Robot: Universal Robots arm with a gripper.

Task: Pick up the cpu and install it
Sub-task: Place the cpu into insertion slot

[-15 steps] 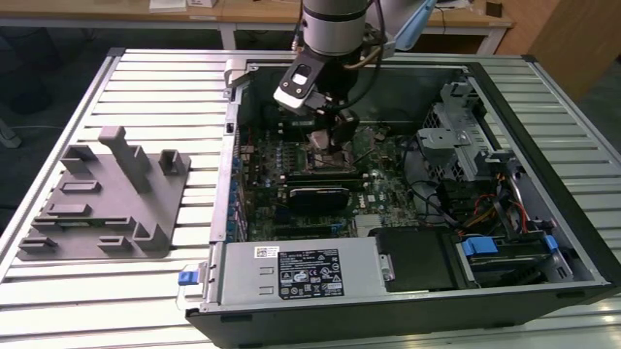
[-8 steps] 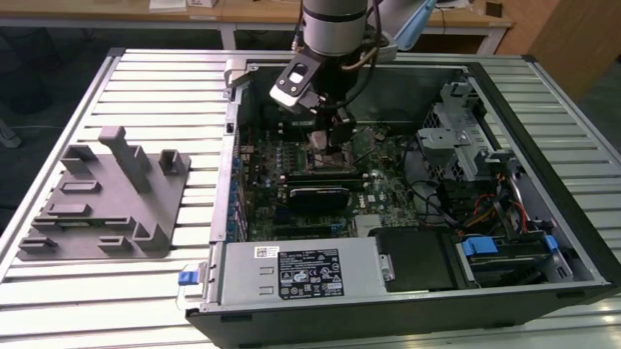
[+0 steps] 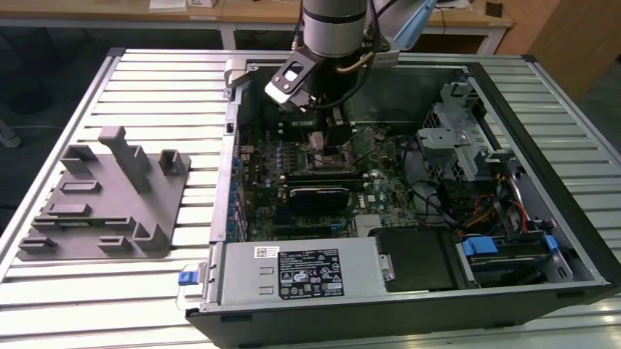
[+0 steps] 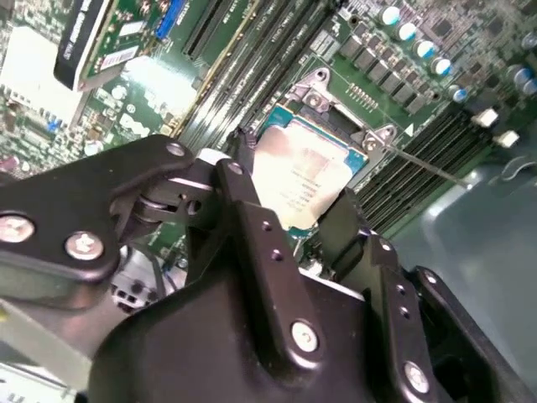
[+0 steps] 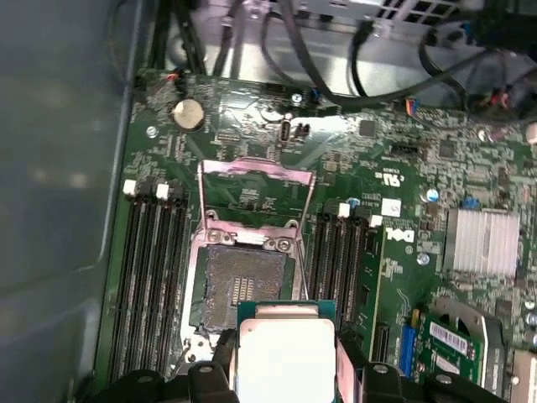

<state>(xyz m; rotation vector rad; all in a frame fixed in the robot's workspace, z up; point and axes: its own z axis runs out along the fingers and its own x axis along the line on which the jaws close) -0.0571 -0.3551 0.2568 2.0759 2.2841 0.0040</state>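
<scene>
Grip: the gripper (image 5: 289, 369) is pinched on the cpu (image 5: 281, 344), a finger (image 4: 252, 227) pressed to each of two opposite edges
Cpu: silver top up, held just above the motherboard (image 5: 403, 168), not seated; in the first wrist view it overlaps one edge of the socket (image 5: 243, 281)
Socket: open and bare, with its load plate (image 5: 256, 185) swung up and back and memory slots (image 5: 155, 269) on either side
Setting: the arm reaches down into the open computer case (image 3: 408, 323); a grey tray (image 3: 97, 203) sits well apart, on the exterior view's left
Risk, offset: the chip looks short of centre, so a descent from here would likely catch the socket frame
Risk, tilt: a corner going in first could bend contact pins
Risk, orientation: notch alignment cannot be told, and a wrong turn would stop it seating
Risk, grip: the edges are thin, so a slip could drop it onto the pins
</scene>
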